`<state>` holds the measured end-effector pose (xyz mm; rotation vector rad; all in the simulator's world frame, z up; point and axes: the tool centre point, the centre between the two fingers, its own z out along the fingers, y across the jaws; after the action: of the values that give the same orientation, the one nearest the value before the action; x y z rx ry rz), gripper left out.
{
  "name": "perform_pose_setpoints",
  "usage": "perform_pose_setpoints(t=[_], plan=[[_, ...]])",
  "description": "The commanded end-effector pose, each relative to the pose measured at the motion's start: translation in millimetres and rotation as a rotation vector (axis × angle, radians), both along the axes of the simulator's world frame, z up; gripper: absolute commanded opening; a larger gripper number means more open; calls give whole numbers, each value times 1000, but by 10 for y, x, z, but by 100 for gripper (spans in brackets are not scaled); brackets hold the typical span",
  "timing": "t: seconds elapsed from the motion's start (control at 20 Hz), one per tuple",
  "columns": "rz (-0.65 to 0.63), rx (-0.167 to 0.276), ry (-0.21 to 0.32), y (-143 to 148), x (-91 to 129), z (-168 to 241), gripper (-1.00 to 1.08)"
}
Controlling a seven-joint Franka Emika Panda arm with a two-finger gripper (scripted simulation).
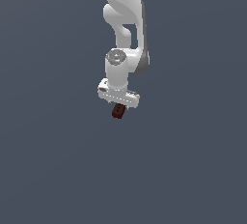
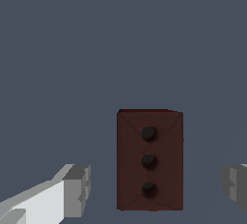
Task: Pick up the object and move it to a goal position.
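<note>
The white Panda arm (image 1: 123, 30) hangs down over a plain slate-grey counter (image 1: 193, 170), its white gripper (image 1: 118, 106) pointing downward. Directly under the gripper's body sits the small maroon, roughly cuboid block (image 1: 117, 111), showing as a dark red-brown lump just below the white crossbar of the hand.

In the wrist view the dark red-brown block (image 2: 150, 160) stands between the two fingers, with three small black round marks in a row down its facing surface. The gripper (image 2: 157, 187) is spread apart: one grey-tipped white finger (image 2: 77, 189) shows on one side of the block and the other grey fingertip (image 2: 235, 187) on the opposite side, each with a visible strip of grey counter between it and the block. Neither finger touches the block. The block lies nearer the first finger than the second, so it is somewhat off the midline of the gap.

Whether the block rests on the counter cannot be told from these views.
</note>
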<state>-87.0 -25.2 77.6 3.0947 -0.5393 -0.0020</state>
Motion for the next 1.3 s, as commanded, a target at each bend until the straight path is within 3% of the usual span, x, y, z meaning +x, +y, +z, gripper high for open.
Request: perform_pose_setpoints(t=[0.0, 0.85, 0.9, 1.25], plan=[[0, 0, 0, 0, 0, -10, 100], [-4, 0, -1, 2, -13, -506, 100], [-4, 0, -1, 2, -13, -506, -100], [-4, 0, -1, 2, -13, -506, -100]])
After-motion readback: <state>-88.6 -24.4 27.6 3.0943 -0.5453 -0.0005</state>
